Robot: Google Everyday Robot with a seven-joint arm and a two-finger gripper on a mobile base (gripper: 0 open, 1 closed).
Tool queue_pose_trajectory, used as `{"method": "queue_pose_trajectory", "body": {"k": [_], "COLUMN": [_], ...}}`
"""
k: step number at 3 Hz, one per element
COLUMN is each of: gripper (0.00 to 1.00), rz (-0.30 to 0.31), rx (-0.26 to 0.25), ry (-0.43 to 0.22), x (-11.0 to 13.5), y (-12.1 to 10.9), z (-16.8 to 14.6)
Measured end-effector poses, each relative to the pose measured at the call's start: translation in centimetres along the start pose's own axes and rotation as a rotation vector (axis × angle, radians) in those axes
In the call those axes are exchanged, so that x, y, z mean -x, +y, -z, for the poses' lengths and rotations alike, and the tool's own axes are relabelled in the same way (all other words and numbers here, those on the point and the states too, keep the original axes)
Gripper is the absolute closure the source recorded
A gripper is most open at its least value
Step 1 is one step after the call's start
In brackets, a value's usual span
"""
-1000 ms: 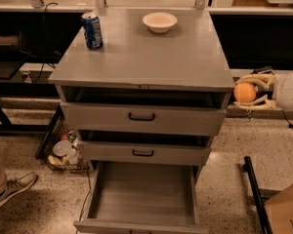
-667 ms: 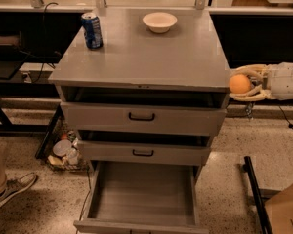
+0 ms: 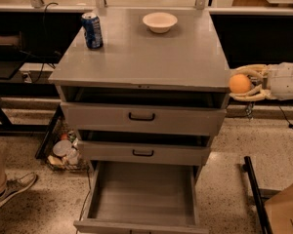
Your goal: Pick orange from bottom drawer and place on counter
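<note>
Speckled terrazzo flooring [image 3: 34, 213] surrounds a grey metal desk [image 3: 151, 57] with a flat, matte top. One small, round, smooth orange fruit [image 3: 240, 83] hangs just off the desk's front right corner, level with its top edge. It is clasped between the pale curved fingers of the end effector [image 3: 236, 84], which reaches in from the right. Three drawers stack below: two upper drawers [image 3: 141, 118] with black handles, and one deep bottom drawer [image 3: 141, 194], pulled out. One blue drink can [image 3: 92, 30] stands near the back left corner. One cream bowl [image 3: 159, 22] sits by the back edge.
</note>
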State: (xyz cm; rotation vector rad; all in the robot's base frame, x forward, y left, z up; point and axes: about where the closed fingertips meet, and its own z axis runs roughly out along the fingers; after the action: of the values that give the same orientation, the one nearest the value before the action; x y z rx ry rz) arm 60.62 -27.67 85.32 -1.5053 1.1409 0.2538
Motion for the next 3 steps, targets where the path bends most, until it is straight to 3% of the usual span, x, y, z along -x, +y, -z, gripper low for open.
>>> {"method": "queue_pose_trajectory", "body": {"k": [1,2,3], "gripper": [1.00,1.00,1.00], "rz": [-0.062,-0.165,-0.274], "rx": [-0.038,-0.072,-0.085], "ry": [0.010,0.007,0.003], "x": [1.5,2.3,1.4], "y": [-1.7,-3.2,-4.7], "z": [-1.4,-3.3,-5.4]}}
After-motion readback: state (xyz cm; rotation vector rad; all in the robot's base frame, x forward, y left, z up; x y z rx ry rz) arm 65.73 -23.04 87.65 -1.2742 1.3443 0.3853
